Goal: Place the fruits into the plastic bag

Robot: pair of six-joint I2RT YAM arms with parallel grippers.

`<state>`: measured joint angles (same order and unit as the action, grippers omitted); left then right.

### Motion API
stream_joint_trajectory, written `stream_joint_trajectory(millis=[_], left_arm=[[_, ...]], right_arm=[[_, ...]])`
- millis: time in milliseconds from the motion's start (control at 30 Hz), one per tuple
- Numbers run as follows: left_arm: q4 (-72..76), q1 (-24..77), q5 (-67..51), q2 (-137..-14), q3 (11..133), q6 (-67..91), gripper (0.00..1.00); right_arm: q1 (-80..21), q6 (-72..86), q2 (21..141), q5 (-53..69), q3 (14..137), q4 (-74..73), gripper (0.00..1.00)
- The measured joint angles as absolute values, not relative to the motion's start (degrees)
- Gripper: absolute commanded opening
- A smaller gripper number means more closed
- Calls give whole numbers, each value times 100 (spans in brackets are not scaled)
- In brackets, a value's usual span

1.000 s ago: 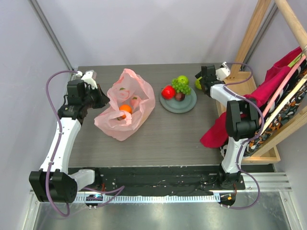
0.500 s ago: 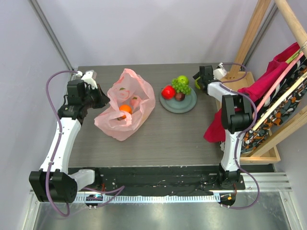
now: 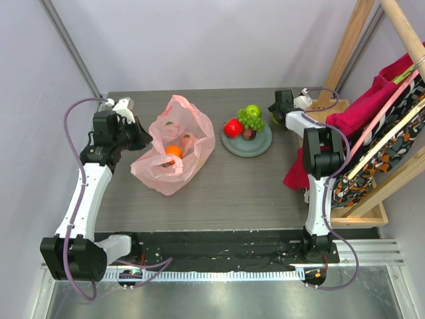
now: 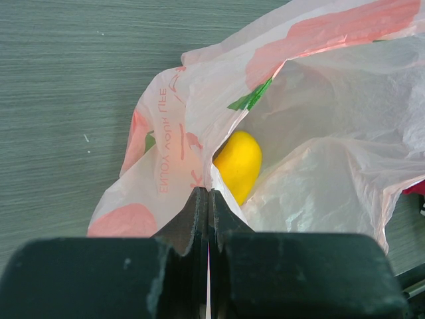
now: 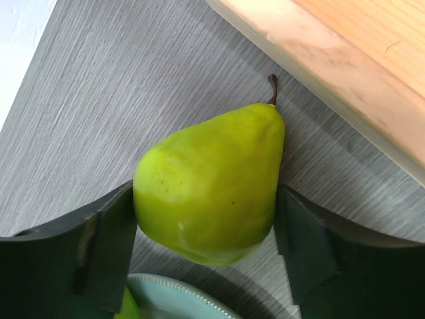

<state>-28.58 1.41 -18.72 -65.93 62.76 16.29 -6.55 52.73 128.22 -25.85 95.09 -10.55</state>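
- While left fingers (image 4: 192, 222) clamp the plastic bag (image 4: 319, 133) at lower centre, squeeze the pear (image 5: 209, 183) squarely — slowly.
- Right fingers (image 5: 106, 246) flank it — whether they grip yet, I cannot tell.

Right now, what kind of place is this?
Probably a lab robot test cell: left arm and right arm bolted to one table, plain walls close around it, toy fruits on a plate.

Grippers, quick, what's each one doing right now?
Left gripper: closed, pinching the plastic bag.
Right gripper: closing on the green pear.
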Motion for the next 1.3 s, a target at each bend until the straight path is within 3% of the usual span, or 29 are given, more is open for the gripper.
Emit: stream_joint_trajectory(millis=[167, 333, 567, 733, 933, 1300], left_arm=[[-2858, 143, -1890, -6593, 6276, 1629, 0], [-2858, 141, -1907, -6593, 6276, 1629, 0], [-2856, 141, -1914, -6593, 6276, 1629, 0], [-2851, 141, -1959, -6593, 6276, 1632, 0], [-2849, 141, -2064, -6593, 6276, 1634, 0], [-2768, 141, -2128, -6523, 6254, 1634, 0]], right_arm=[[-642, 5317, 12827, -2585, 9515, -1074, 51], [-639, 5336, 12728, -2556, 9277, -812, 44], [-650, 5406, 11710, -2078, 7828, -117, 31], [-751, 5446, 10648, -1765, 6882, 611, 30], [-899, 5605, 9633, -978, 6038, 2180, 21], [-1752, 5712, 9509, 856, 5714, 4484, 18]])
